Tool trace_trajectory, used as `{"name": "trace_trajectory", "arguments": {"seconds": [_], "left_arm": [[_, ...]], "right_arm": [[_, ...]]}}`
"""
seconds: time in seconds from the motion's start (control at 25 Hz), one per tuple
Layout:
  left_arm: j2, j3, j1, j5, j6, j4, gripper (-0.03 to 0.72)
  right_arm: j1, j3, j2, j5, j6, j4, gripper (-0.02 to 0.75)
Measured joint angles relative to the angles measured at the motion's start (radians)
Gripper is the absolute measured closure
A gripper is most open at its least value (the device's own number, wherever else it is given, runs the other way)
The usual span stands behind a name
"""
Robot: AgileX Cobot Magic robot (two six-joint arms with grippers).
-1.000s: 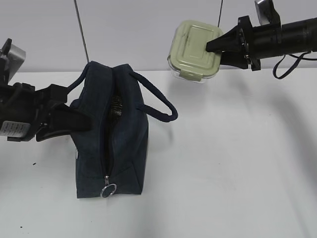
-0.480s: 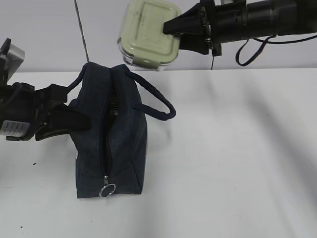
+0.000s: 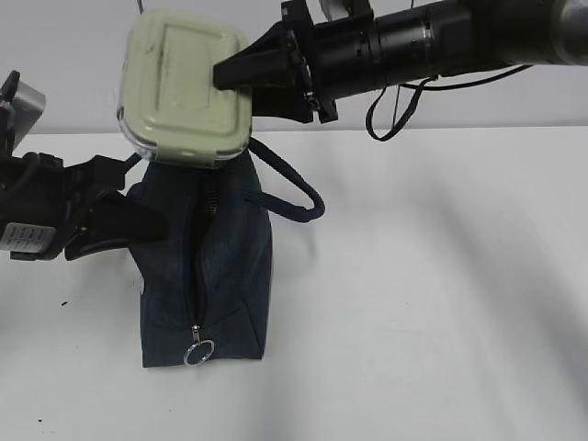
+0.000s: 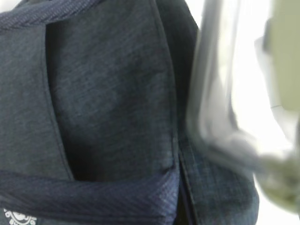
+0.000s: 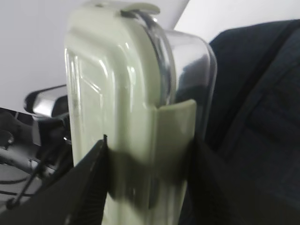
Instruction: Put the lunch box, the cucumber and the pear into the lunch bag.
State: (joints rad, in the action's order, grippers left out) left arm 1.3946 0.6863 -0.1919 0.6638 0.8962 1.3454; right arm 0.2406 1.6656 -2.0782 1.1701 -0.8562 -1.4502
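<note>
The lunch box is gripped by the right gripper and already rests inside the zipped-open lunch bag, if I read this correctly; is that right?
Not quite. The lunch box is gripped by the right gripper, but it is not inside the lunch bag; it hangs in the air above the bag's open top. The exterior view shows this, and the right wrist view shows the jaws clamped on the box's end, with the bag beside it.

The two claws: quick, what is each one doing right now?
Left gripper: closed, at the side of the lunch bag, apparently pinching its fabric.
Right gripper: clamped on the lunch box, held above the bag.
</note>
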Motion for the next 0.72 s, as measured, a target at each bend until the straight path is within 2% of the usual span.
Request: {"name": "trace_trajectory", "arguments": {"seconds": [0.16,0.28,0.44,0.6,0.72], "left_arm": [[0.000,0.000,0.000,-0.003,0.000,0.000,0.706],[0.000,0.000,0.000,-0.004,0.000,0.000,0.706],[0.000,0.000,0.000,-0.004,0.000,0.001,0.706],[0.000,0.000,0.000,-0.004,0.000,0.003,0.706],[0.000,0.000,0.000,-0.004,0.000,0.005,0.706]], "right_arm": [[0.002,0.000,0.000,0.004,0.021,0.129,0.367],[0.000,0.000,0.000,0.006,0.069,0.285,0.367],[0.000,0.000,0.000,0.015,0.150,0.430,0.367],[0.000,0.001,0.000,0.021,0.247,0.546,0.367],[0.007,0.001,0.002,0.006,0.297,0.576,0.367]]}}
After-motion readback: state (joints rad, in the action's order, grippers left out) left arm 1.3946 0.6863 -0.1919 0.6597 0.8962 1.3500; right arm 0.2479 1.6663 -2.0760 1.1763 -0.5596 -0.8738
